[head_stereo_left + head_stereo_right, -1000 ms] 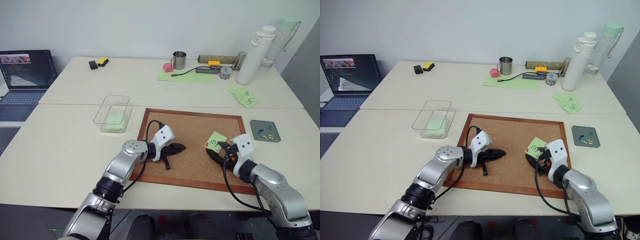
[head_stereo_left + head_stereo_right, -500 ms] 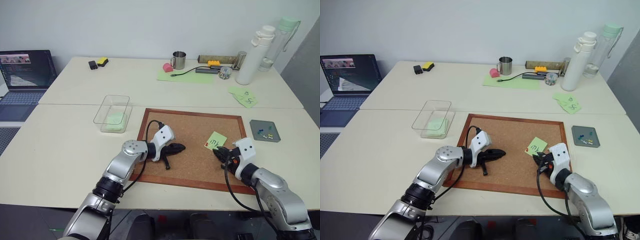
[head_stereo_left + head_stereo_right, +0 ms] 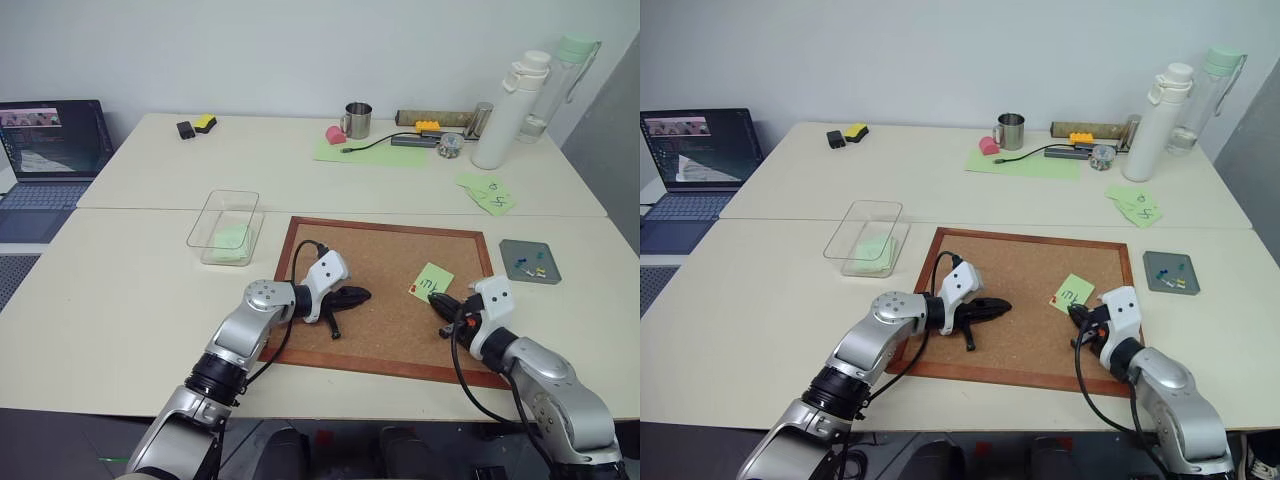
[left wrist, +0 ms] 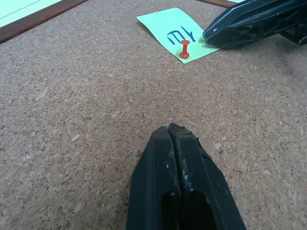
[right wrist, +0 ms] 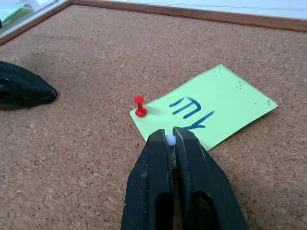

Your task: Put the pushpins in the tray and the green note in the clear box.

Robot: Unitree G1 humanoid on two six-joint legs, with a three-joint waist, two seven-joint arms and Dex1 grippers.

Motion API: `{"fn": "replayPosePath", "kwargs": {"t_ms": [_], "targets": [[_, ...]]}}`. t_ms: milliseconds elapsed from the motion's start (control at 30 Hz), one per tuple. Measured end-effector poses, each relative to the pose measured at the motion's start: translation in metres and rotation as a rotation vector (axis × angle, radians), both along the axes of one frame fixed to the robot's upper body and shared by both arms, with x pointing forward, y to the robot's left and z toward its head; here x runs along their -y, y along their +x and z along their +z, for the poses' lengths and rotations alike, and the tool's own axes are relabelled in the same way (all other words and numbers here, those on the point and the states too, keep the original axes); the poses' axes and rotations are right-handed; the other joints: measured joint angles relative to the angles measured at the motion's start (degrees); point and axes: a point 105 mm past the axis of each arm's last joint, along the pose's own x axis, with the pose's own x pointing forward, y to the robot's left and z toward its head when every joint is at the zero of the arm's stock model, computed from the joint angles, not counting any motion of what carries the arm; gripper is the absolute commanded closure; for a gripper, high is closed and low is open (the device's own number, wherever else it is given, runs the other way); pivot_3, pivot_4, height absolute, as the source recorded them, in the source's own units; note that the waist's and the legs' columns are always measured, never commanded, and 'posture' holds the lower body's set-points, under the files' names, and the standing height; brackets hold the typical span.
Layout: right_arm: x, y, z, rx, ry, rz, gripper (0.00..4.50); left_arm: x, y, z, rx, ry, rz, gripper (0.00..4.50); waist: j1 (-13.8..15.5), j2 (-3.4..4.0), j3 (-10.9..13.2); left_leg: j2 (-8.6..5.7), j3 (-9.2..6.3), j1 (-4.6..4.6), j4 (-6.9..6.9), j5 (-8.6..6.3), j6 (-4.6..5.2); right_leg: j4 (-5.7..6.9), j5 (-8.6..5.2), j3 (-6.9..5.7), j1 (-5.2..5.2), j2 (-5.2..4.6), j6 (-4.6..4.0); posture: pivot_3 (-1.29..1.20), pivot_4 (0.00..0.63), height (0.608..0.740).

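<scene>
The green note (image 5: 211,108) with blue marks lies on the cork board (image 3: 380,250), and a red pushpin (image 5: 140,106) stands in one corner of it. My right gripper (image 5: 170,140) sits at the note's near edge, shut on a pale pushpin (image 5: 170,140) whose head shows between the fingertips. My left gripper (image 3: 362,295) rests shut and empty on the cork, left of the note. The grey tray (image 3: 530,262), right of the board, holds several small pushpins (image 3: 527,264). The clear box (image 3: 226,226), left of the board, has a green paper inside.
A laptop (image 3: 52,150) sits at the far left. Along the back table are a metal mug (image 3: 358,120), a large green sheet (image 3: 372,152) with a cable, two tall bottles (image 3: 510,110) and a cluster of green notes (image 3: 488,194).
My right gripper has gone from open to shut on the pale pushpin at the note's edge, and the note now lies flatter. The left arm has not moved.
</scene>
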Motion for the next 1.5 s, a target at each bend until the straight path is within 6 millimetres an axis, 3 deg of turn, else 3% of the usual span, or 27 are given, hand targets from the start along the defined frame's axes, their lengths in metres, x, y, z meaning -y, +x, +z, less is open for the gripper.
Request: {"fn": "replayPosePath", "kwargs": {"t_ms": [133,300,400,467,533,633,733,1167,1500], "targets": [[-0.006,0.005,0.028,0.084,0.077,0.005,4.41,0.0,0.0,0.0,0.002,0.0,-0.002,4.5,0.0,-0.02,0.0,0.01,-0.02,-0.01,0.0,0.0,0.0,-0.02,0.0,-0.01,0.01,0.0,0.0,0.0,0.15,0.74],[0.014,0.012,0.038,0.091,0.139,-0.091,4.41,0.0,-0.001,0.0,0.001,0.0,-0.002,4.5,0.0,-0.01,0.0,0.01,0.0,-0.01,-0.01,0.0,0.0,-0.02,0.0,0.01,0.0,0.0,-0.01,0.0,0.15,0.74],[0.039,0.025,0.045,0.111,0.134,-0.203,4.41,-0.001,-0.001,-0.001,0.0,0.0,0.0,4.5,0.0,-0.01,0.0,0.0,0.03,0.0,-0.01,-0.01,0.01,-0.02,0.0,0.02,0.0,-0.01,-0.01,0.0,0.15,0.74],[0.068,0.035,0.046,0.12,0.081,-0.327,4.41,-0.001,-0.002,-0.001,-0.001,0.001,0.0,4.5,0.0,-0.01,0.0,-0.01,0.05,0.0,-0.01,-0.01,0.01,-0.03,0.0,0.02,-0.01,-0.03,-0.01,0.0,0.15,0.74],[0.114,0.047,0.047,0.116,0.008,-0.516,4.41,-0.001,-0.002,-0.001,0.0,0.003,-0.002,4.5,0.0,0.0,0.0,-0.02,0.08,0.0,-0.03,-0.01,0.01,-0.03,0.0,0.04,-0.03,-0.03,-0.01,0.0,0.15,0.74],[0.147,0.05,0.047,0.112,-0.043,-0.626,4.41,-0.003,-0.002,-0.001,0.003,0.008,-0.003,4.5,0.0,0.03,0.0,-0.03,0.05,0.0,-0.12,-0.01,0.01,-0.03,-0.01,0.05,-0.04,0.01,-0.03,0.0,0.15,0.74],[0.163,0.057,0.045,0.106,-0.084,-0.661,4.41,-0.004,-0.002,-0.001,0.004,0.011,-0.004,4.5,0.0,0.05,0.0,-0.03,0.07,0.03,-0.13,0.0,0.01,-0.03,-0.01,0.08,-0.03,0.03,-0.04,0.0,0.15,0.74],[0.166,0.08,0.029,0.03,0.006,-0.598,4.41,-0.004,-0.004,0.001,0.016,0.004,0.007,4.5,-0.2,0.05,0.0,0.02,0.09,0.03,-0.13,-0.01,0.01,-0.05,0.0,0.11,-0.02,0.0,-0.03,0.0,0.15,0.74],[0.164,0.082,0.02,0.005,0.008,-0.581,2.58,-0.004,-0.004,0.002,0.017,0.006,0.015,4.5,-0.2,0.05,0.0,0.03,0.1,0.03,-0.13,-0.01,0.01,-0.05,0.0,0.13,-0.03,-0.01,-0.03,0.0,0.15,0.74]]}}
